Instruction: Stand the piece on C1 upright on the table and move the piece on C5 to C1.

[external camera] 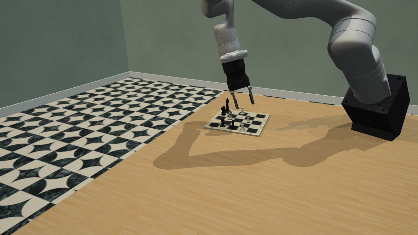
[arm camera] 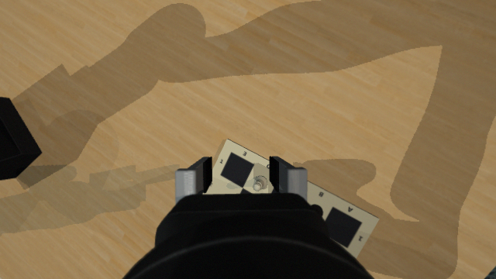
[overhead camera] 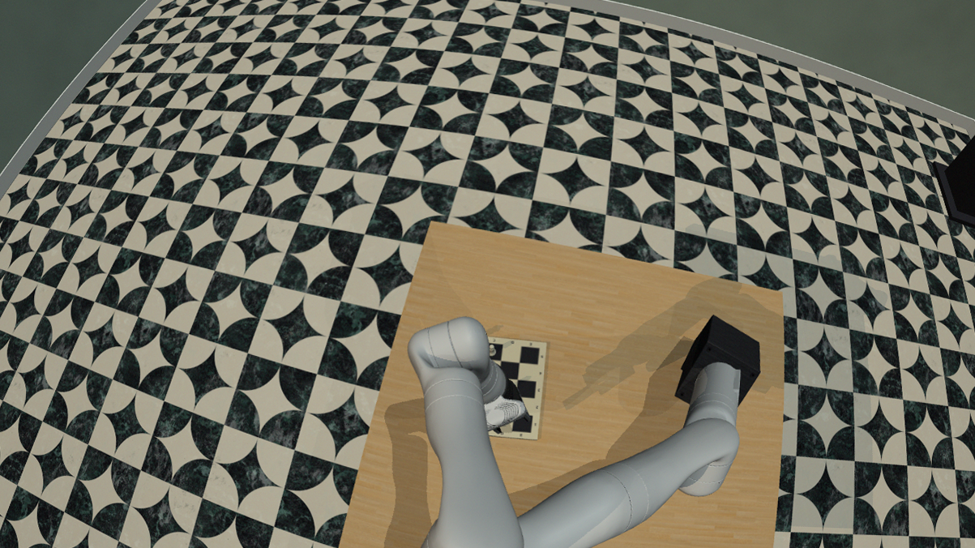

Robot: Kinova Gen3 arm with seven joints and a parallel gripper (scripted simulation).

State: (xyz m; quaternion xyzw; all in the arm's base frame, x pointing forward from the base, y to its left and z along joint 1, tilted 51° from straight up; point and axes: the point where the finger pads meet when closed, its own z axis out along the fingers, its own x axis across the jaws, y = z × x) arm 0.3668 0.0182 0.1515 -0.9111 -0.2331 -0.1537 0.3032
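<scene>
The small chessboard [external camera: 237, 122] lies on the wooden table and also shows in the overhead view [overhead camera: 522, 382]. A black pawn [external camera: 232, 123] stands upright in the middle of the near row, which I read as C1. A white pawn [external camera: 242, 110] stands upright in the middle of the far row, which I read as C5. My gripper [external camera: 244, 105] is open and empty, hovering well above the board. In the wrist view the open fingers frame a white pawn [arm camera: 257, 184] in the lettered edge row beside the black corner square. The gripper body hides the C1 square there.
Other pieces stand upright: a black king [external camera: 227, 104] and a black knight [external camera: 223, 110] at the far left, a white piece [external camera: 230, 114], a white pawn [external camera: 248, 118], a black pawn [external camera: 222, 122] and a white pawn [external camera: 242, 126]. The black arm base [external camera: 377, 108] stands to the right.
</scene>
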